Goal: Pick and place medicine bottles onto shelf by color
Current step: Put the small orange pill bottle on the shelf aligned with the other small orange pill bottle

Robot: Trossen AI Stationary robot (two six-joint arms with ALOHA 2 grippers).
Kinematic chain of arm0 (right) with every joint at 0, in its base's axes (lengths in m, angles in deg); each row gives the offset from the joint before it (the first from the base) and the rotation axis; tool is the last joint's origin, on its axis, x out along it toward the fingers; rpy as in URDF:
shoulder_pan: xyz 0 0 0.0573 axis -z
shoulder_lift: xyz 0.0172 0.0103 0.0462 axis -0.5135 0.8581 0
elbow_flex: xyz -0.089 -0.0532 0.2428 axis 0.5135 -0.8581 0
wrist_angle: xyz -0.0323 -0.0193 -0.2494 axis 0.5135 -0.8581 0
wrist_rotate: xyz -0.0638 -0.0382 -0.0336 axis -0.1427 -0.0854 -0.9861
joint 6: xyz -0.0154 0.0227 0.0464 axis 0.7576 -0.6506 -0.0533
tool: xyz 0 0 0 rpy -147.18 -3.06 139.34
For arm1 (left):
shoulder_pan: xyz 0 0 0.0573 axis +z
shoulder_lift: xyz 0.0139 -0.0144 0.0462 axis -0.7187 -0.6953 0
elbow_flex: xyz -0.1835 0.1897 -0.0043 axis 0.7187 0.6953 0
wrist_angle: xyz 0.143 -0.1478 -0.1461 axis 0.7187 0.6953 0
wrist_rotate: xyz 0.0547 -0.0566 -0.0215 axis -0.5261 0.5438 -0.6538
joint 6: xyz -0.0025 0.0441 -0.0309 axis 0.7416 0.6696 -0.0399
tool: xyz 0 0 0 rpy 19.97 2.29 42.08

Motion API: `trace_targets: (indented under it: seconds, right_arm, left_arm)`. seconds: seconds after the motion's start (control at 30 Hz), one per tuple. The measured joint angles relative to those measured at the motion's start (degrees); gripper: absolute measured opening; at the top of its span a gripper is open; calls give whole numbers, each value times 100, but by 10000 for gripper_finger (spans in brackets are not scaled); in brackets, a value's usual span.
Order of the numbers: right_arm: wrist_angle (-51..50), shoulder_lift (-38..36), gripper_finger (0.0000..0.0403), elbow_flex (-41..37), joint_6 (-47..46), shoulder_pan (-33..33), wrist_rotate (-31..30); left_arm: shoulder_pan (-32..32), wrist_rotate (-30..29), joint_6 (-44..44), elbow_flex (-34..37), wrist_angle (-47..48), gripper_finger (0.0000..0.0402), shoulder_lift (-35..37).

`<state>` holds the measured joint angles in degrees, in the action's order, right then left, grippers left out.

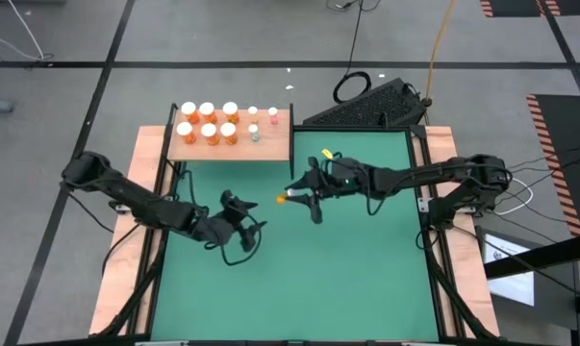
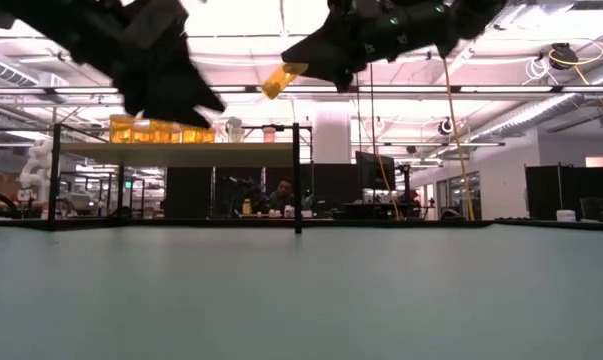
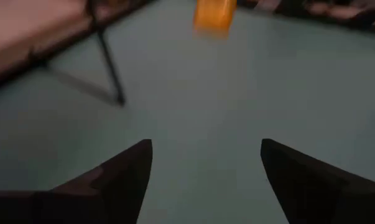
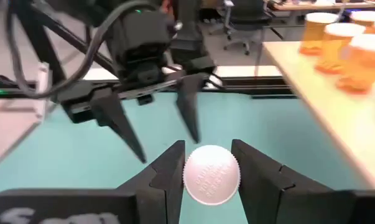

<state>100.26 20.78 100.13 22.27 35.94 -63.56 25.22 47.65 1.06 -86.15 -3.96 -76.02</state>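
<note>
My right gripper (image 1: 294, 197) hangs above the middle of the green mat (image 1: 366, 279), shut on a small orange bottle (image 2: 281, 78) with a white cap. My left gripper (image 1: 249, 204) is open and empty just to the left of it, fingers toward the bottle, which shows ahead in the left wrist view (image 3: 215, 15). The wooden shelf (image 1: 275, 149) stands at the mat's far left corner. On its board stand six orange bottles (image 1: 207, 122) in two rows and three small bottles (image 1: 254, 123), all upright. My right gripper pinches the bottle at its white cap end (image 4: 211, 175) between its two fingers, one on each side. The cap faces back toward the wrist and the orange body (image 1: 282, 200) sticks out past the fingertips toward the table's left. The bottle is lifted clear of the mat, tilted.
The shelf's thin black posts (image 2: 297, 180) stand near both grippers. A black wedge-shaped object lies beyond the mat's far edge. Cables trail at the table's right side (image 1: 520, 197). The near half of the mat is bare green.
</note>
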Motion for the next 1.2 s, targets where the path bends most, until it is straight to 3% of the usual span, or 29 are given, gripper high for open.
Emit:
trace_targets:
  seconds: [0.13, 0.3, 0.5, 0.73, 0.87, 1.2]
  right_arm:
    - [-1048, 40, 117, 818, 432, 279, -18]
    - [-2332, 449, 118, 2233, 953, 759, -20]
    - [-4559, 1805, 118, 4680, 1475, 1310, -17]
    - [-6614, 3435, 118, 7300, 1911, 1679, -22]
    - [-7055, 3713, 118, 7870, 1932, 1820, -22]
    - [-7779, 3694, 118, 7912, 1825, 2080, -26]
  left_arm:
    - [-134, -19, -849, 52, 929, 303, 56]
    - [-169, -21, -1591, 512, 732, 282, -149]
    - [-171, -18, -2172, 1188, -392, 260, -420]
    - [-239, -18, -2058, 1296, -758, 239, -445]
    - [-391, -16, -1870, 1298, -934, 233, -445]
    - [-530, -62, -1651, 1298, -1098, 232, -445]
